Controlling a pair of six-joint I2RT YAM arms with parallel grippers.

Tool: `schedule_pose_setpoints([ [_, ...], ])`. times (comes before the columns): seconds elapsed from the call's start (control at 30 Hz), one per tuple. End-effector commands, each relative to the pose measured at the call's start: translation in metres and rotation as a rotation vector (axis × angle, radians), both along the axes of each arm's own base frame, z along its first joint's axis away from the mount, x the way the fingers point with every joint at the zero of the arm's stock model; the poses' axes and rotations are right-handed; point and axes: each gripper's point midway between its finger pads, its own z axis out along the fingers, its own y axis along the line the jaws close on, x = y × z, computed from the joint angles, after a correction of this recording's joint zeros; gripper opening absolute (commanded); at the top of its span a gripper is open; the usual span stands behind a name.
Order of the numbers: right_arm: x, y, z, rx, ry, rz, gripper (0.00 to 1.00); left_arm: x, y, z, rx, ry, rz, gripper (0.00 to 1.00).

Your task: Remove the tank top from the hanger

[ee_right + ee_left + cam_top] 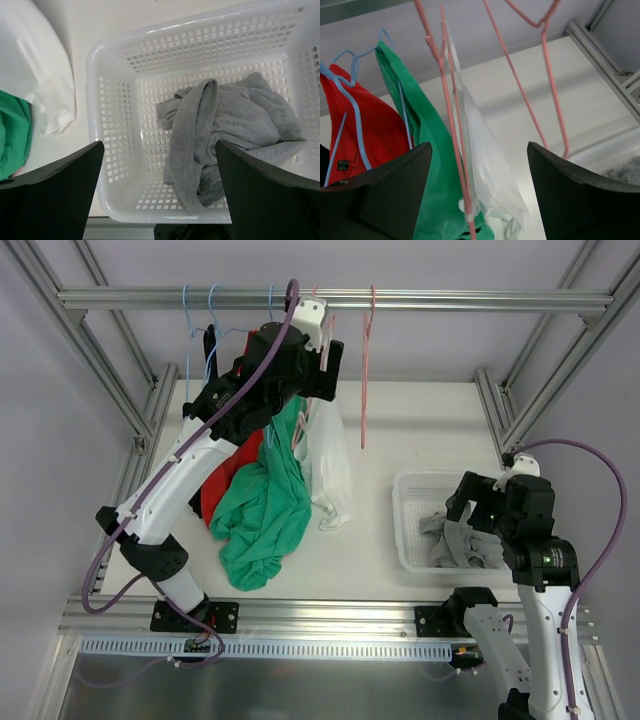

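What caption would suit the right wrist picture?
The open right gripper hovers over a white basket holding a crumpled grey garment.

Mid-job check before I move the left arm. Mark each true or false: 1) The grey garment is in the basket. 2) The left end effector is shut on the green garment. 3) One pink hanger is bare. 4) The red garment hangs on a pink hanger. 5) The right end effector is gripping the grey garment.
1) True. The grey garment lies inside the basket.
2) False. The left end effector is open and faces the white garment.
3) True. The bare pink hanger carries nothing.
4) False. The red garment hangs on a blue hanger.
5) False. The right end effector is open above the basket.
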Motion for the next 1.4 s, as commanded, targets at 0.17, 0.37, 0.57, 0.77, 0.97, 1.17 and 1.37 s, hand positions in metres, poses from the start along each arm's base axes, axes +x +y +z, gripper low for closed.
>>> schedule_pose_setpoints([
  [0.17,-0.008,0.034,0.044,0.111,-0.152,0.174,1.00,0.048,0.001,-0.050,-0.006,0.142,0.010,0.66],
  [0.37,-0.010,0.034,0.053,0.103,-0.186,0.183,0.99,0.045,-0.006,-0.047,-0.042,0.155,-0.018,0.00],
  [0.57,-0.008,0.040,0.051,0.114,-0.164,0.218,0.99,0.026,-0.001,0.000,-0.146,0.090,-0.041,0.00],
  [0.77,-0.005,0.049,0.054,0.143,-0.176,0.265,1.00,0.005,0.005,0.047,-0.261,0.026,-0.073,0.00],
  [0.97,-0.008,0.060,0.059,0.167,-0.193,0.328,1.00,-0.015,0.008,0.037,-0.277,0.066,-0.076,0.00],
  [1.17,-0.013,0.086,0.072,0.250,-0.246,0.472,0.99,-0.054,0.024,-0.005,-0.232,0.131,-0.042,0.00],
  [1.37,-0.017,0.110,0.082,0.344,-0.301,0.620,0.99,-0.105,0.033,-0.052,-0.197,0.188,-0.085,0.00],
])
